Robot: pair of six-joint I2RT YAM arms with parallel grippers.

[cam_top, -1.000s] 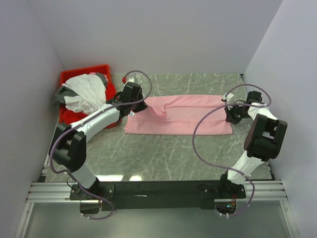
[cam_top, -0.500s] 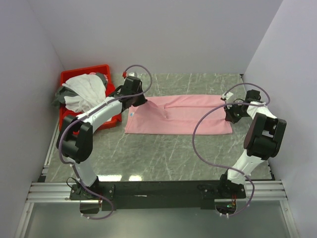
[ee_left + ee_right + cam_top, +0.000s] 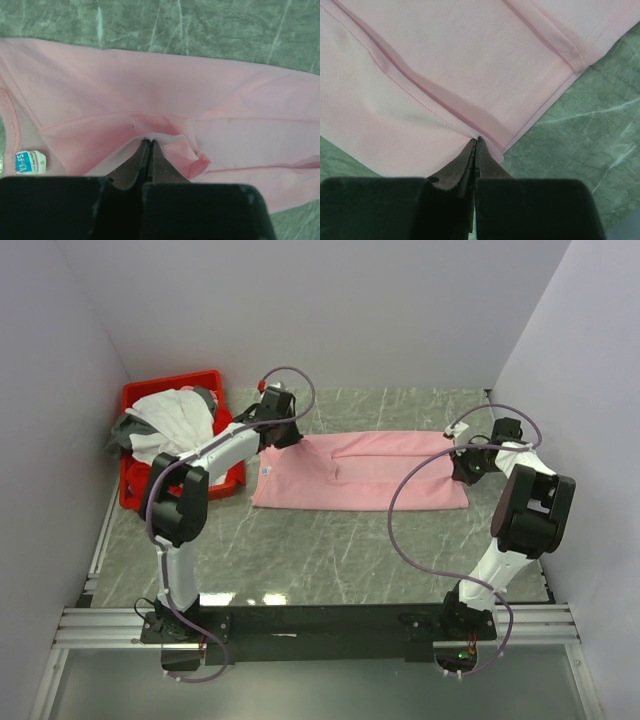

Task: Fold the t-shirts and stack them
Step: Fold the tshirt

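Observation:
A light pink t-shirt [image 3: 360,475] lies folded lengthwise across the marble table. Its blue neck label [image 3: 29,162] shows at the left end. My left gripper [image 3: 289,436] is over the shirt's left part, shut on a pinch of pink cloth [image 3: 172,145] that bunches up at the fingertips. My right gripper [image 3: 463,470] is at the shirt's right end, shut on the folded pink edge [image 3: 487,135] near the hem corner. More t-shirts, white [image 3: 170,420] and grey [image 3: 125,430], sit heaped in the bin at the left.
A red plastic bin [image 3: 140,395] stands at the back left, close beside the left arm. Grey walls close in the table [image 3: 330,550] at the left, back and right. Purple cables loop over both arms.
My left gripper has drawn its pinch of pink cloth toward the back, and the raised fold in the shirt's middle has flattened. The right gripper shifted slightly toward the back.

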